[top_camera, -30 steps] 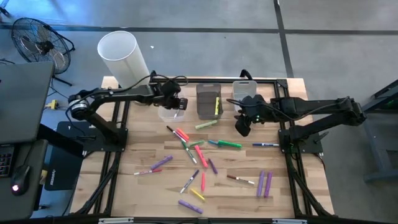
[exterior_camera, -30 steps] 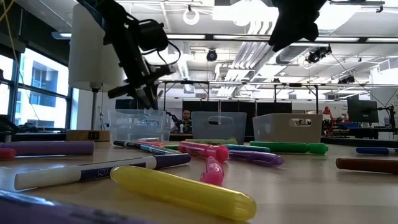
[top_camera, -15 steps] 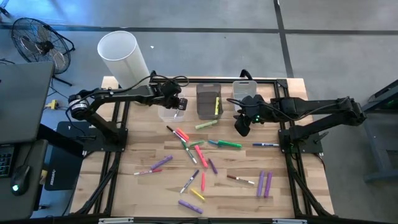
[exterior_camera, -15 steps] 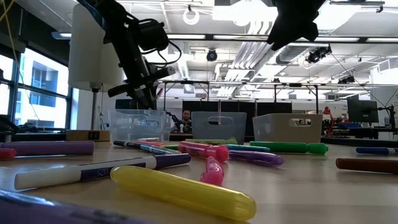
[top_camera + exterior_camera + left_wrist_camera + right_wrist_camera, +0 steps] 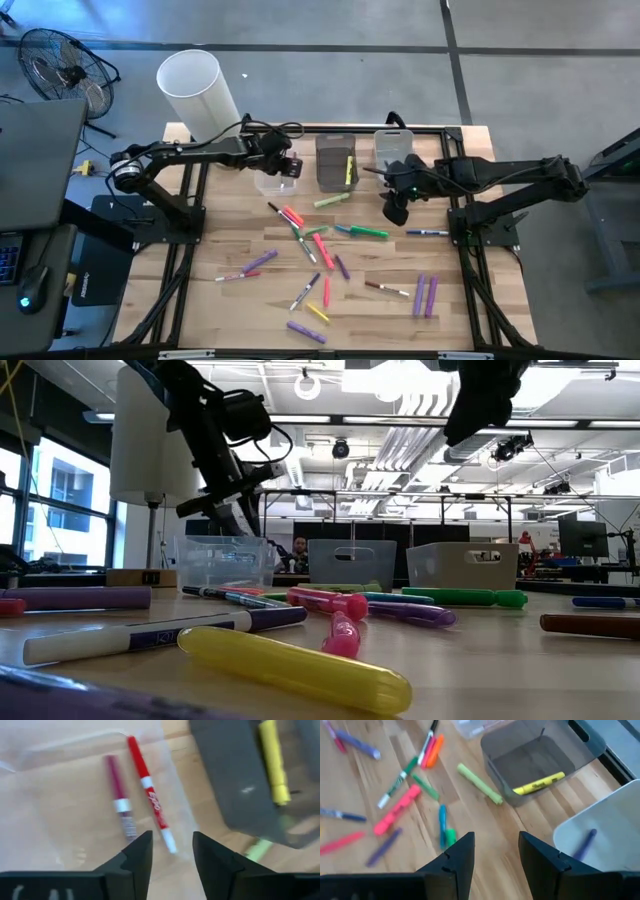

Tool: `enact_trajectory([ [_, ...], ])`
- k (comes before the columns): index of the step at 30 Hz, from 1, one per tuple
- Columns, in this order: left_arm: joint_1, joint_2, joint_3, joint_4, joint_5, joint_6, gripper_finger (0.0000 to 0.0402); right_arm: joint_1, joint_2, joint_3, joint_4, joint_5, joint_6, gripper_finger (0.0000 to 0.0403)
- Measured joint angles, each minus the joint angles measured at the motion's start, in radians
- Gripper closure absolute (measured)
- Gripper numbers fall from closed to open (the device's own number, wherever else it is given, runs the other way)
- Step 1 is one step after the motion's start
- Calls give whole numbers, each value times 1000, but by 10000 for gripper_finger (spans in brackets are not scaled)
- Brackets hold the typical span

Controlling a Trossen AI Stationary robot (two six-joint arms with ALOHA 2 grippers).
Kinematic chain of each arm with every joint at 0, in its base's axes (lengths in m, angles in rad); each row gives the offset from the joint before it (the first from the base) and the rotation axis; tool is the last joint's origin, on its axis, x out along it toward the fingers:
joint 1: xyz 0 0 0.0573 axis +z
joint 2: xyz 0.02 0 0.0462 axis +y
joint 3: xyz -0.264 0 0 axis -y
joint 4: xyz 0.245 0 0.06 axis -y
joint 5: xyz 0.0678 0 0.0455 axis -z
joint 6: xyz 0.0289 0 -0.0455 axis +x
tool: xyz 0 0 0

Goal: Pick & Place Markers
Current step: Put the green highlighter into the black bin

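Several markers (image 5: pixel 320 245) in pink, green, purple, blue and yellow lie scattered flat on the wooden table. My left gripper (image 5: pixel 285 168) hangs open over the clear bin (image 5: pixel 268 184) at the far side. In the left wrist view its fingers (image 5: pixel 137 852) point down at a red and a dark purple marker lying on the bin floor. My right gripper (image 5: pixel 393 210) is open and empty, raised above the table near the white bin (image 5: pixel 392 145). A light green marker (image 5: pixel 479 783) and a blue-and-green one (image 5: pixel 445 832) lie ahead of it.
Three bins stand in a row along the far edge. The grey middle bin (image 5: pixel 335 165) holds a yellow marker (image 5: pixel 538 783), and the white bin holds a purple-blue one (image 5: pixel 583 845). A tall white cylinder (image 5: pixel 195 90) stands beyond the far left corner. Black frame rails (image 5: pixel 470 255) flank the table.
My right gripper has shifted a little toward the table's right edge, staying raised and open. My left gripper stays over the clear bin.
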Motion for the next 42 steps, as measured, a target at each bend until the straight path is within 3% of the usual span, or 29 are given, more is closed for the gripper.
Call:
enact_trajectory([
  [7, -105, -39, 0, 135, 33, -111, 268, 32, -8, -91, 27, 64, -93, 261],
  [15, -378, -38, 27, 281, -78, -174, 290, 31, -8, -380, 396, -204, -225, 261],
  [19, -517, -38, 109, 188, -184, -139, 301, 30, 1, -436, 494, -215, -267, 261],
  [26, -640, -38, 183, -147, -221, -174, 322, 30, 100, -352, 475, -219, -280, 261],
  [31, -675, -37, 183, -307, -153, -157, 337, 30, 267, -218, 317, -228, -287, 261],
  [38, -708, -43, 180, -397, -227, -90, 341, 30, 524, -53, 140, -254, -304, 261],
  [42, -730, -111, 107, -391, -235, -62, 341, 30, 634, 9, 122, -261, -295, 261],
])
